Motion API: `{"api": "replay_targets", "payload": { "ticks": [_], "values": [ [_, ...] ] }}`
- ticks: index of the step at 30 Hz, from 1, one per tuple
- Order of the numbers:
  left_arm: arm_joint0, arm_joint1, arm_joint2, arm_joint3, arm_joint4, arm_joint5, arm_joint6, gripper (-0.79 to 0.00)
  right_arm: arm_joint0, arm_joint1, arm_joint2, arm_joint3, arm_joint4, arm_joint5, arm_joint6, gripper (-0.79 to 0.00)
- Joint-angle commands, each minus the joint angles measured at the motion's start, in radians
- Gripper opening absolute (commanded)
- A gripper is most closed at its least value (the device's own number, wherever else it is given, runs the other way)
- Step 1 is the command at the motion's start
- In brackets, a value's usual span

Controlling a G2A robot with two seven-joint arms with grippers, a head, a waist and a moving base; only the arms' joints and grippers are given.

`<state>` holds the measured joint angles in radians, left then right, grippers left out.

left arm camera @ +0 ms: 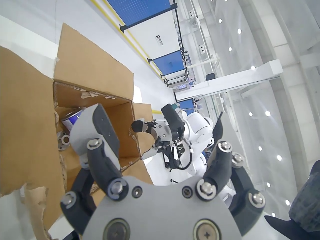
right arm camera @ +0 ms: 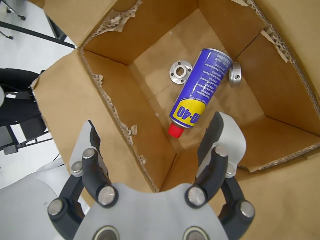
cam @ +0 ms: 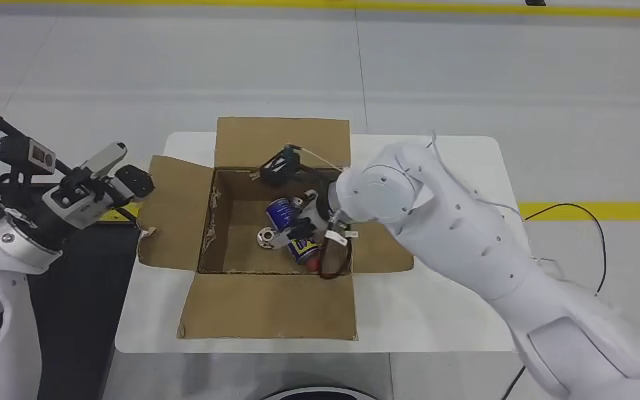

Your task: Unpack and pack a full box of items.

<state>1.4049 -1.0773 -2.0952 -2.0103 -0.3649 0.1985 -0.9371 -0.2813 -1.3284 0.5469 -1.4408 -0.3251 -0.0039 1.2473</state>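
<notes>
Hanging wide apart with nothing between them, the jaws of the right gripper sit over the open box. On the box floor beyond them a blue spray can lies on its side, its red cap pointing toward the gripper. A flat metal flange lies just beside the can near its base end. A metal collar ring stands on edge just beside the other side of that base; I cannot tell whether either piece touches the can.

In the top view the box is at the centre of the frame on the white table, with all four flaps folded outward and their edges torn. The can is in the right half of the box's interior, partly covered by the right arm, which comes in from the lower right of the frame.

At the left of the frame, just beyond the box's left flap, is the left gripper, its jaws also spread wide and empty.
</notes>
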Motion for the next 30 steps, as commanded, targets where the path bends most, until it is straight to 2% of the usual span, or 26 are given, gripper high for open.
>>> {"api": "replay_targets", "payload": {
  "ticks": [1,5,7,13,19,20,23,25,30],
  "values": [
    [0.011,0.001,-0.009,0.0,-0.009,-0.005,0.005,0.0,0.011,-0.016,-0.03,0.035,-0.016,0.01,-0.012,-0.071],
    [0.034,0.004,-0.019,-0.005,-0.021,-0.008,0.017,0.0,0.037,-0.051,-0.087,0.111,-0.051,0.034,-0.029,-0.157],
    [0.044,0.006,-0.021,-0.008,-0.024,-0.006,0.021,0.0,0.044,-0.069,-0.105,0.155,-0.05,0.048,-0.042,-0.166],
    [0.063,0.011,-0.012,-0.012,-0.018,0.007,0.039,0.0,0.067,-0.121,-0.165,0.239,-0.112,0.102,-0.081,-0.117],
    [0.08,0.017,-0.014,-0.006,0.005,0.039,0.076,0.0,0.079,-0.172,-0.216,0.3,-0.203,0.184,-0.124,-0.117],
    [0.084,0.018,-0.017,-0.004,0.002,0.039,0.078,0.0,0.08,-0.18,-0.223,0.306,-0.219,0.199,-0.13,-0.139],
    [0.099,0.019,-0.029,0.002,-0.009,0.04,0.082,0.0,0.084,-0.202,-0.238,0.33,-0.261,0.25,-0.137,-0.323],
    [0.109,0.02,-0.035,0.003,-0.018,0.038,0.084,0.0,0.086,-0.216,-0.245,0.344,-0.282,0.275,-0.136,-0.403],
    [0.13,0.023,-0.047,0.002,-0.031,0.036,0.094,0.0,0.089,-0.244,-0.246,0.391,-0.302,0.276,-0.129,-0.428]
  ]
}}
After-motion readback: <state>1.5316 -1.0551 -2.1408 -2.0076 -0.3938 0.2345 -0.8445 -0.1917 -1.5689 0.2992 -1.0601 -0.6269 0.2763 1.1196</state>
